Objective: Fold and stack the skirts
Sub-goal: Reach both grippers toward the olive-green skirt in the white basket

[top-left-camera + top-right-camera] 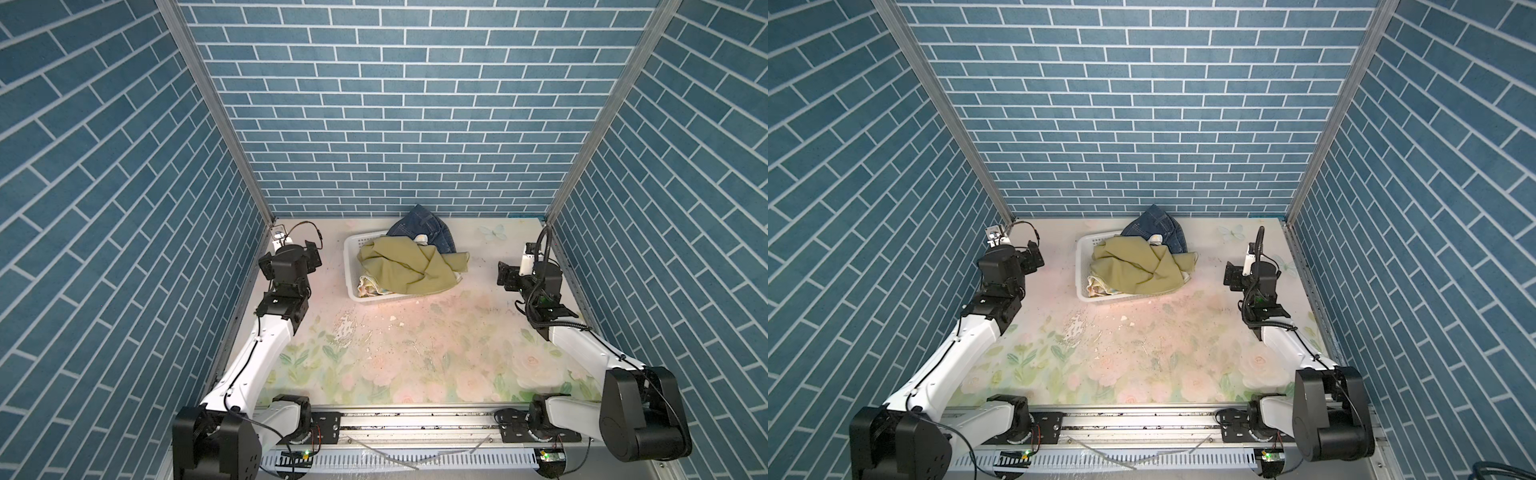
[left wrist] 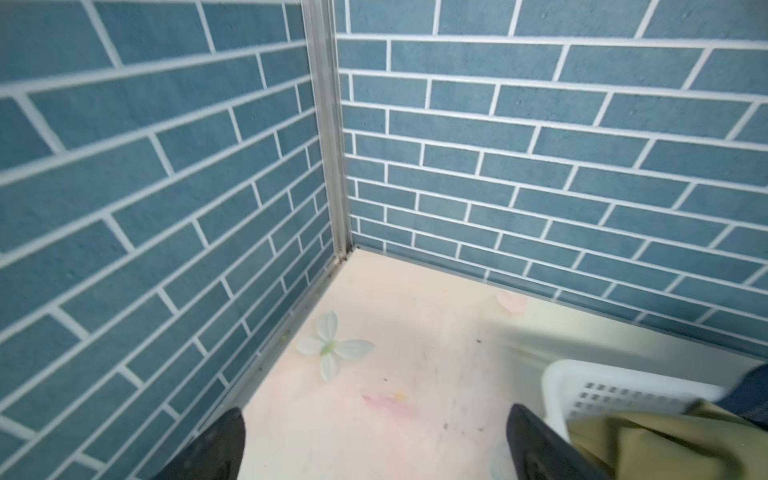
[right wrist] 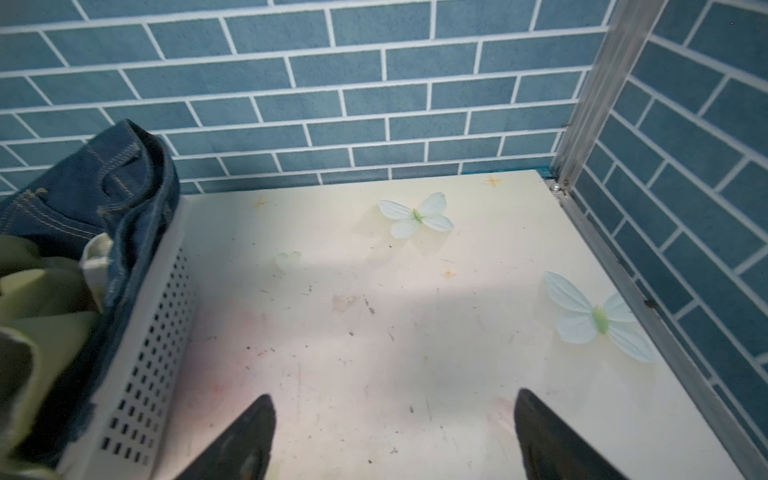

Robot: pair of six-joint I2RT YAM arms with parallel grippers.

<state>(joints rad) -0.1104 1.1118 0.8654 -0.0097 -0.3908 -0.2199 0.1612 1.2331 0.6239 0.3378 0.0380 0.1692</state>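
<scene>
Rail (image 1: 415, 422) at 6 o'clock, then the flowered table (image 1: 415, 353), scuffed and speckled through its middle. Out at 10 o'clock hung the left gripper (image 2: 374, 415), fingers spread wide with only tabletop between them; its wrist view cut both fingers off at the frame edge. Over at 2 o'clock the right gripper (image 3: 395, 395) told the same story: spread apart, pinching nothing, fingers cropped.

Between the two, toward 12 o'clock, sat the white perforated basket (image 1: 352, 266) with all three garments heaped in it. Olive skirt (image 1: 399, 266) on top, crumpled, one flap spilling over the rim at 3 o'clock. Pastel skirt (image 1: 368, 286) lay almost buried beneath it, just a corner peeking out at the basket's 7 o'clock, its pattern too small to make out. Denim skirt (image 1: 424, 228) humped up at the far end, draped over the rim, its lower part hidden behind the olive cloth. In the left wrist view that olive cloth came through blurred. Blue brick wall (image 1: 395, 124) closed off the back.
</scene>
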